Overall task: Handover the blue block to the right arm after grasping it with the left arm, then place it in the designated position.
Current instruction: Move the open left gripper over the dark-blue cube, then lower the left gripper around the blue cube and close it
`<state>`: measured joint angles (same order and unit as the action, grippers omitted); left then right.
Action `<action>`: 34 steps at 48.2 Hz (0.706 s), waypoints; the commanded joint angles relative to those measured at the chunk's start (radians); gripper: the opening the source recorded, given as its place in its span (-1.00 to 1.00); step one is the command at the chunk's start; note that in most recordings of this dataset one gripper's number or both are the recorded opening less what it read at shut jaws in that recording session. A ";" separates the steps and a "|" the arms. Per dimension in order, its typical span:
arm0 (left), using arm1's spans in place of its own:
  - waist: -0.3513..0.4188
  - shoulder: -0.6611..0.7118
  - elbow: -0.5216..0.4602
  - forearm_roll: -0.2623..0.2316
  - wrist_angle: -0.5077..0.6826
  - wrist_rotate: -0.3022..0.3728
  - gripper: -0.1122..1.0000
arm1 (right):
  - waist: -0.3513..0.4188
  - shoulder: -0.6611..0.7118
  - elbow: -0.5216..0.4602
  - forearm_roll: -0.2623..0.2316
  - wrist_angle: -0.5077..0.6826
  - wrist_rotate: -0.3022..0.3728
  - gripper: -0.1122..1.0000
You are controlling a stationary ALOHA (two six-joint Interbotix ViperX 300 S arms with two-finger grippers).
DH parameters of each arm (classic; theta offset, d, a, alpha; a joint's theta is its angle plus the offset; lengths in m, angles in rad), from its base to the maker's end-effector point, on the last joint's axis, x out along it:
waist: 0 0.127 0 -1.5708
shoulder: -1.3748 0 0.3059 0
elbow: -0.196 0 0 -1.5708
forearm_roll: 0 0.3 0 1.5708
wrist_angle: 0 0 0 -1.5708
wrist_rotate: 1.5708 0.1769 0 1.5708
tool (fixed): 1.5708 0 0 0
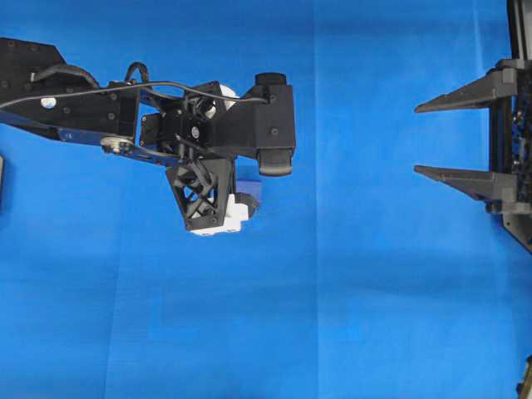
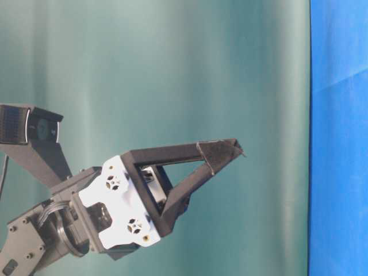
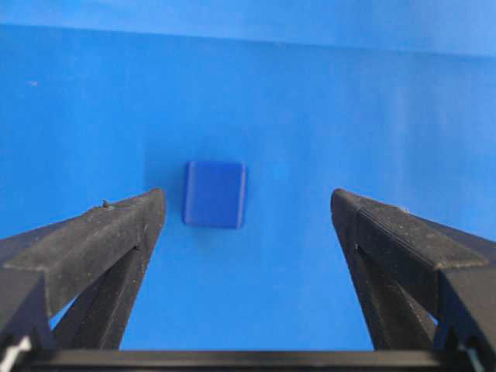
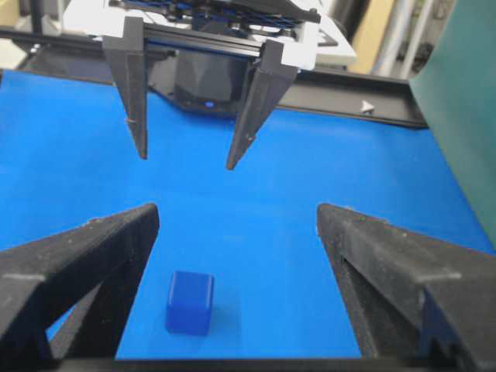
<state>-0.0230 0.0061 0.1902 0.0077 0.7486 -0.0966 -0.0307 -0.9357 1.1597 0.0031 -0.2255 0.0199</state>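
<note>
Blue cloth covers the surface, and the blue block (image 3: 215,194) sits loose on it beneath my left end effector (image 3: 248,203), spread wide above it. Right end effector (image 1: 426,138) waits released (well apart); grasp, handover, placement all remain

A bright blue cloth (image 1: 349,291) is covering the whole work surface, filling the overhead view from edge to edge. Faint fold lines are running across it, one vertical crease showing near the middle and a horizontal one in the lower half. In the table-level view, a dark teal-green backdrop (image 2: 172,69) is hanging as a smooth curtain across most of the frame, with the blue cloth showing as a strip down the right edge. From the right wrist view, a black rail (image 4: 372,108) is lying along the far edge of the cloth, and the teal backdrop is rising at the upper right.
</note>
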 commanded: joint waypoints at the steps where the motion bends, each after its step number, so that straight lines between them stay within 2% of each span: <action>1: 0.002 -0.014 -0.025 0.002 -0.005 0.002 0.85 | -0.002 0.008 -0.028 0.002 -0.005 0.002 0.92; 15: 0.002 -0.014 -0.014 0.002 -0.018 -0.003 0.85 | -0.002 0.009 -0.028 0.002 -0.003 0.002 0.92; 34: 0.009 -0.011 0.152 0.003 -0.256 0.002 0.85 | -0.002 0.020 -0.025 0.002 -0.003 0.002 0.92</action>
<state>-0.0184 0.0061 0.3252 0.0077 0.5430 -0.0951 -0.0307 -0.9219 1.1582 0.0015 -0.2255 0.0199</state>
